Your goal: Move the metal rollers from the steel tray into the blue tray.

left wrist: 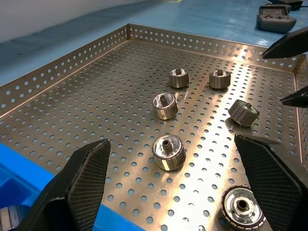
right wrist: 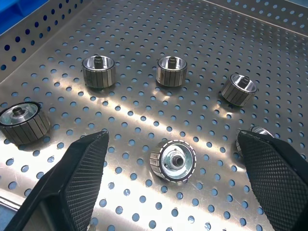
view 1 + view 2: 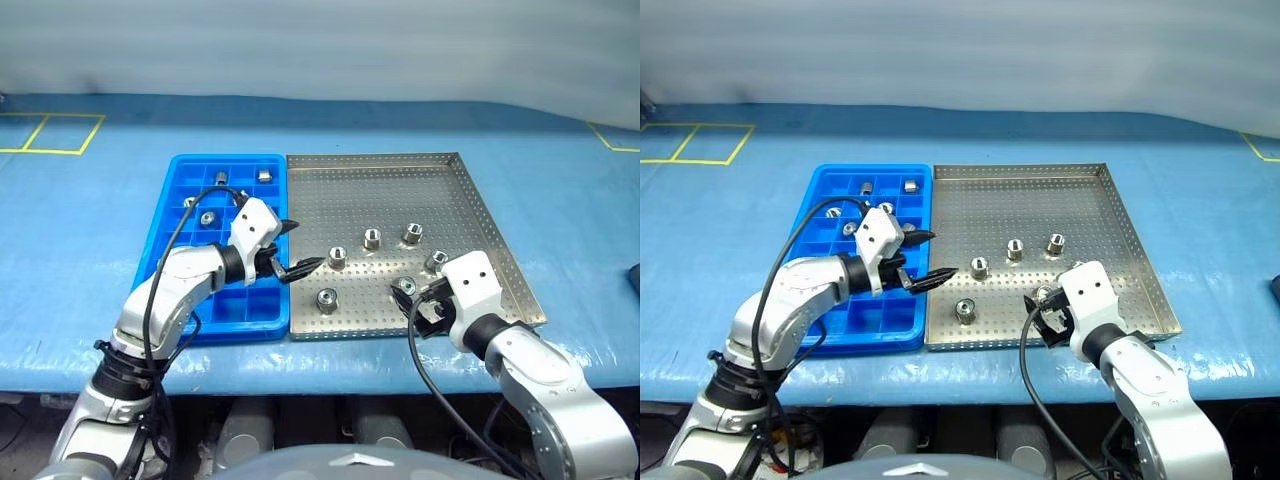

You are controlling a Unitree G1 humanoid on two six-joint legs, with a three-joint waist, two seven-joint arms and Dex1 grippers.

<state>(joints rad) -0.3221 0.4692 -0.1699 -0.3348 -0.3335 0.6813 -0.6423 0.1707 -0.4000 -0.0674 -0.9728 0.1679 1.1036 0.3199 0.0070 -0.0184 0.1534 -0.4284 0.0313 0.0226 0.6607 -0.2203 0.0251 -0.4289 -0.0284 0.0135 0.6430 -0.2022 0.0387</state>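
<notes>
Several metal rollers lie loose on the steel tray, among them one near the front and one in the middle. More rollers sit in far compartments of the blue tray, which adjoins the steel tray's left side. My left gripper hovers open over the seam between the two trays, facing a roller and holding nothing. My right gripper stands open and empty over the steel tray's front right. A roller lies on the floor between its fingers.
Both trays rest side by side on a blue-covered table. Yellow tape lines mark the far left of the cover. The steel tray's low perforated rim runs around the rollers.
</notes>
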